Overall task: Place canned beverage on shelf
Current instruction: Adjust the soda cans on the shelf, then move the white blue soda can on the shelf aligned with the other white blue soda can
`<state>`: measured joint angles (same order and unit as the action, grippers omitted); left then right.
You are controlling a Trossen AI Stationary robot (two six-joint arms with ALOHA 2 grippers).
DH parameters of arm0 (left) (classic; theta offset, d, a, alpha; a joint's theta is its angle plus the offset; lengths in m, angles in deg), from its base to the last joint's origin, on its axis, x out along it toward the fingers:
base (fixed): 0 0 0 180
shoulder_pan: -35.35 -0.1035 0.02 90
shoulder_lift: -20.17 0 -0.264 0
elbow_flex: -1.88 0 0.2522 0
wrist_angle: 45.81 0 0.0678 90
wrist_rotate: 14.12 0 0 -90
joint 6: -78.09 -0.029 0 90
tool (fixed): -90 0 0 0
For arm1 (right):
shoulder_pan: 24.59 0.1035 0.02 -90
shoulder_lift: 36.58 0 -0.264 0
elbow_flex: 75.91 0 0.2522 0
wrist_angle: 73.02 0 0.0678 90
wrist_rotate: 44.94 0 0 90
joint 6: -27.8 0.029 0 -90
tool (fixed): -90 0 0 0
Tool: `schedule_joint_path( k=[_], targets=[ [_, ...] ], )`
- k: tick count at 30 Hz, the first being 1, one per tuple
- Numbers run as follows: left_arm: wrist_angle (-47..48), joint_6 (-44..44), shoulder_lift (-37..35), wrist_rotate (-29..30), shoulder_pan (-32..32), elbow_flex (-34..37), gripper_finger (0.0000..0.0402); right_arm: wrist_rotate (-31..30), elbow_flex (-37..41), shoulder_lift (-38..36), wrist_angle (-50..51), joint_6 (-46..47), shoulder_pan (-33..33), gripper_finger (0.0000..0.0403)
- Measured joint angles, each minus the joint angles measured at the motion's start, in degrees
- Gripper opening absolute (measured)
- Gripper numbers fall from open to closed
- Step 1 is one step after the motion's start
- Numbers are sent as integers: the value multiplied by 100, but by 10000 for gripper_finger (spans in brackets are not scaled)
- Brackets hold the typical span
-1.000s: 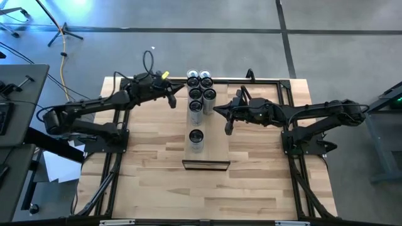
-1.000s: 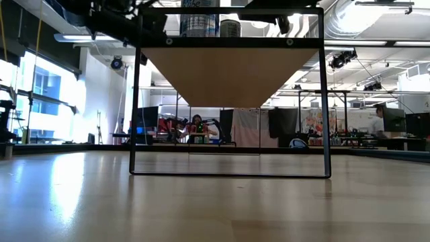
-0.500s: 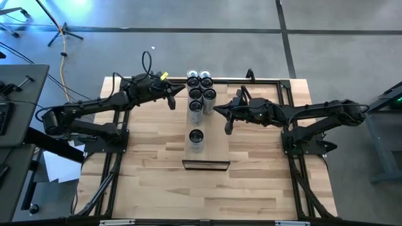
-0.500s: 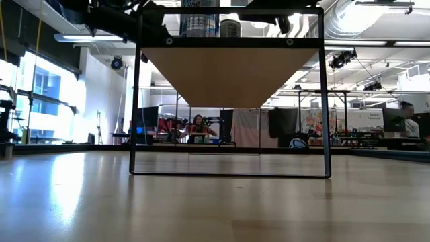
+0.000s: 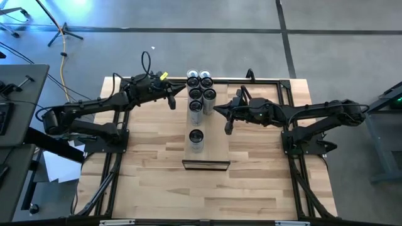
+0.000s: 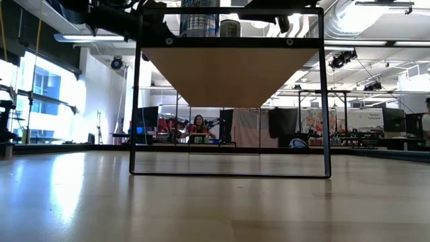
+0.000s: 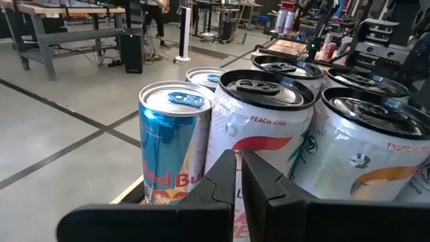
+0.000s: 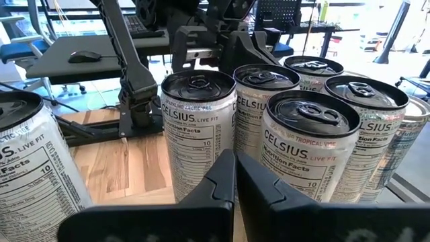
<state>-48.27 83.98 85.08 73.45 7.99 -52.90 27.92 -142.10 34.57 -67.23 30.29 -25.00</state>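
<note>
Butcher-block wood makes up the desk [image 5: 207, 188], the largest thing we log; it fills the middle of the high view between the two arm bases.

The shelf [image 5: 217, 135], pale smooth wood on a thin black frame, runs lengthwise down the desk's centre. From the low view we see its underside [image 6: 228, 74] raised above the desk on black legs.

We note both dark arms reaching inward from opposite sides, their tips at the far half of the shelf.

Cans stand in a cluster [image 5: 200, 93] at the shelf's far end, in two short rows, touching or nearly so. One can [image 5: 196, 140] stands alone, nearer the shelf's near end and well apart from the cluster. All are upright on the shelf.

Left hand [image 5: 171, 100]: just beside the cluster on its left side, fingers pressed together, gripping nothing. In its wrist view we see the closed fingers [image 7: 222, 178] right in front of a blue-and-silver can [image 7: 175, 144] and a white can [image 7: 262, 128].

Right hand [image 5: 228, 129]: over the shelf's right part, just beside the cluster's near end, fingers likewise pressed together and empty. Its wrist view shows the closed fingers [image 8: 225, 178] facing a group of white cans [image 8: 302, 144].

A person [image 6: 199, 126] sits far back in the room.
</note>
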Motion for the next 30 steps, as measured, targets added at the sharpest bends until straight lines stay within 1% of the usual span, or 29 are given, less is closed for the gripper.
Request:
schedule_joint_path(
  k=[3,6,15,18,21,23,25,28,30],
  targets=[
    [-46,0,0,-15,3,0,0,0,0,0,-2,1,0,0],
    [-19,-45,-2,-178,2,0,0,0,0,0,-2,-19,0,0],
    [-287,-59,173,-208,1,0,0,-1,0,0,-4,-20,0,0],
    [-126,-63,127,-208,-5,5,0,0,0,-11,-2,-14,0,0],
    [302,-139,-378,-234,-37,7,0,-2,0,-131,6,-12,0,0],
    [843,-292,-828,-238,-36,-7,0,-15,0,-273,-20,-2,0,0],
    [1505,-243,-1266,-240,12,3,0,-23,0,-484,10,4,41,0],
    [2095,-52,-1872,-240,364,4,0,-208,-2,-877,85,125,222,0],
    [2292,45,-2137,-223,797,4,0,-364,-2,-1107,256,225,362,0]
  ],
)
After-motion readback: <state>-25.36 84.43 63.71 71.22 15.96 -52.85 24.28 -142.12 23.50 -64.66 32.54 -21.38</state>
